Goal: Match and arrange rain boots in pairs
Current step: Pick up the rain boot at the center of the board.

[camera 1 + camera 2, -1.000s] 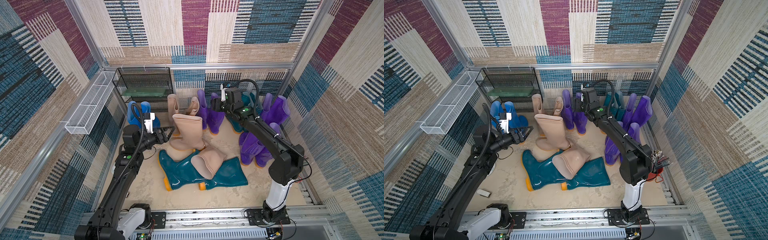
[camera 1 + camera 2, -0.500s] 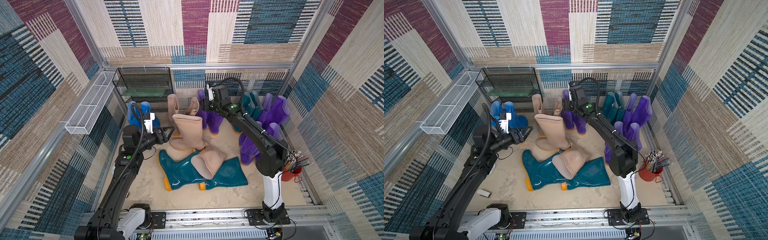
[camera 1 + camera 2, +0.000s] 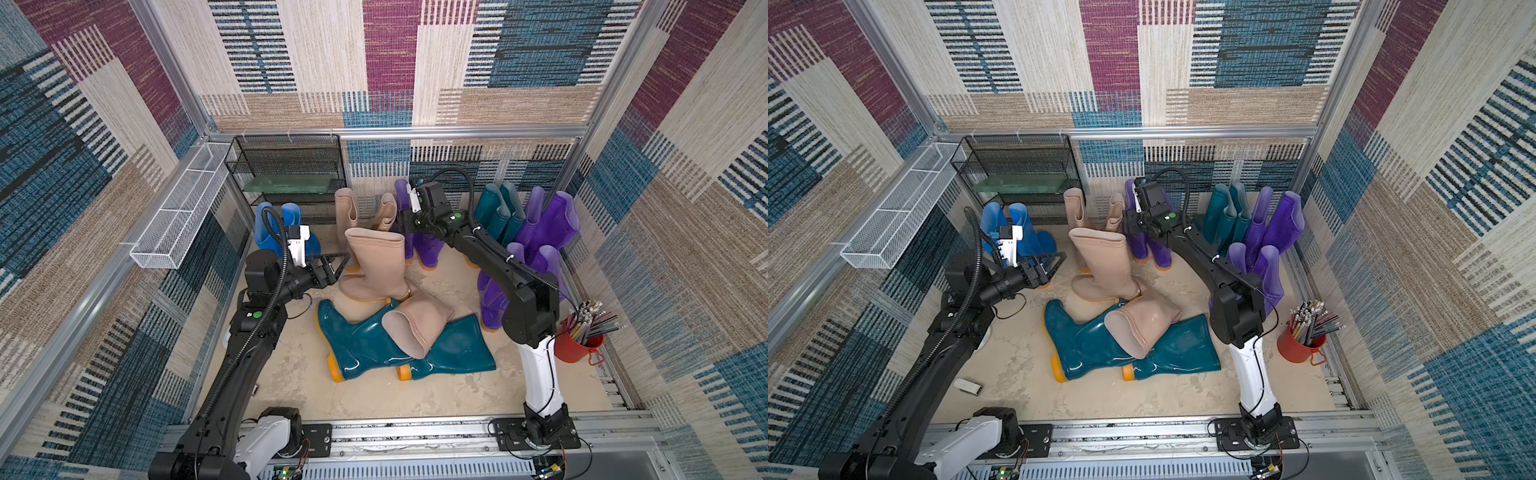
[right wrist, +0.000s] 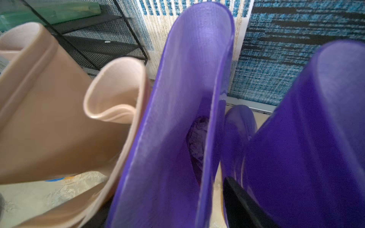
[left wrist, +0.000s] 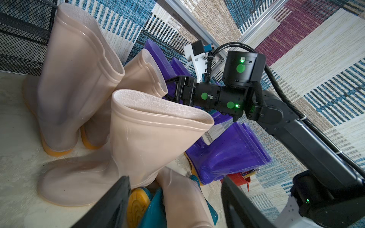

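Note:
A beige rain boot [image 3: 374, 266] stands upright mid-floor; my left gripper [image 3: 332, 266] hovers open just left of its shaft, nothing between its fingers [image 5: 118, 197]. Another beige boot [image 3: 415, 324] lies across two fallen dark teal boots [image 3: 357, 340]. At the back wall stand two blue boots [image 3: 266, 224], two beige boots [image 3: 347, 208], purple boots [image 3: 428, 249] and teal boots [image 3: 498, 212]. More purple boots [image 3: 552, 220] line the right wall. My right gripper [image 4: 167, 207] is open astride one back purple boot's shaft [image 4: 187, 98], a small gap showing beside one finger [image 4: 243, 203].
A black wire-mesh rack [image 3: 286, 174] fills the back left corner, with a white mesh basket [image 3: 178, 216] on the left wall. A red cup of pencils [image 3: 579, 340] stands by the right wall. A small white object [image 3: 967, 385] lies near the left arm's base.
My right arm has swung left from the teal boots to the purple boots at the back, its jaws narrowing slightly. The red cup has come into view. My left arm has stayed still.

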{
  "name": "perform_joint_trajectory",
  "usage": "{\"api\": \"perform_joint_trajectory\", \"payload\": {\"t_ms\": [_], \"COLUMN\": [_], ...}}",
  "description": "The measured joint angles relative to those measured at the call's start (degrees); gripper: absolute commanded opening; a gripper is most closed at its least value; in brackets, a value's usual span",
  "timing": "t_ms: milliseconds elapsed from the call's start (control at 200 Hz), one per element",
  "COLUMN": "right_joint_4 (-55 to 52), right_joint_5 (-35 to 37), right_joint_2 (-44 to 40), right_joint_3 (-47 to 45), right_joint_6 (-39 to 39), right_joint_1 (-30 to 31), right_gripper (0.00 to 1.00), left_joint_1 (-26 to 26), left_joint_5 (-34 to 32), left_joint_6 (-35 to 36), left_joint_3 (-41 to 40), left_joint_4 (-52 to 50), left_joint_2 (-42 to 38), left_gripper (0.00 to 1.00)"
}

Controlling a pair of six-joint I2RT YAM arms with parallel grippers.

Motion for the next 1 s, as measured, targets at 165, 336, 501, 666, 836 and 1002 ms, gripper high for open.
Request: {"api": "perform_joint_trajectory", "payload": {"t_ms": [165, 336, 501, 666, 836, 1002], "right_joint_4": [-1.38, -4.07, -4.66, -2.97, -2.10, -2.34], "right_joint_5": [0.59, 2.62, 2.47, 2.47, 5.20, 7.48], "right_joint_2": [3.30, 1.92, -2.36, -6.64, -10.47, -15.61], "right_joint_3": [5.16, 6.21, 6.19, 8.72, 10.16, 10.01], "right_joint_6": [0.13, -0.09, -1.97, -3.93, -6.43, -8.70], "right_joint_1": [-0.46, -0.07, -0.09, 0.04, 0.39, 0.26], "right_gripper": [0.08, 0.00, 0.00, 0.00, 0.00, 0.00], "left_joint_1": [0.00, 0.02, 0.02, 0.04, 0.07, 0.07], "left_joint_5": [0.00, 0.00, -0.02, -0.04, -0.09, -0.09], "left_joint_6": [0.09, 0.22, 0.24, 0.35, 0.46, 0.46], "left_joint_3": [0.00, 0.00, 0.00, 0.00, 0.00, -0.02], "left_joint_4": [-0.02, -0.02, -0.02, -0.04, -0.04, -0.04], "left_joint_2": [0.00, -0.02, -0.13, -0.46, -0.46, -0.42], "left_gripper": [0.75, 0.75, 0.75, 0.75, 0.75, 0.75]}}
